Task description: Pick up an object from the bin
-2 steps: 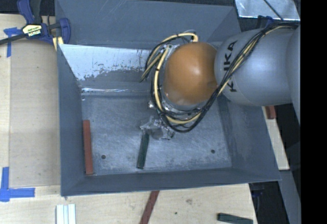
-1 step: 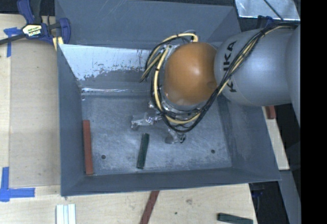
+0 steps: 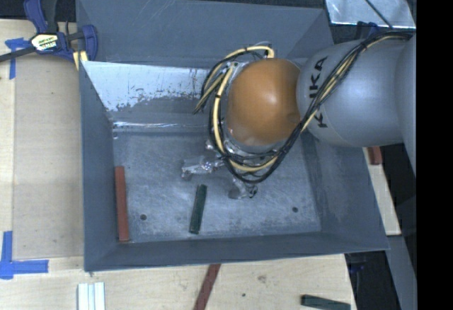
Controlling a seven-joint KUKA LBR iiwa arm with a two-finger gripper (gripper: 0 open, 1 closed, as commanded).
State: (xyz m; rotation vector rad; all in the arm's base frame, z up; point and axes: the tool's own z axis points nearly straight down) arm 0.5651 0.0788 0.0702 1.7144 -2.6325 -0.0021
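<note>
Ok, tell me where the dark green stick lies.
The dark green stick lies on the bin floor, lower middle of the camera view, just below-left of the gripper, right of the reddish-brown bar.

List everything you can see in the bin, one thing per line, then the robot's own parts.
bin: one, grey metal, middle of the view
bar: one, reddish-brown, lying along the left edge of the bin floor
stick: one, dark green, lying on the bin floor towards the front, just below and left of the tool
arm: one, silver-grey, reaching in from the right
cover: one, orange and rounded, on the wrist over the middle of the bin
cables: a bundle, yellow and black, looped round the cover
tool: one, bare metal, under the cover, low over the bin floor
</note>
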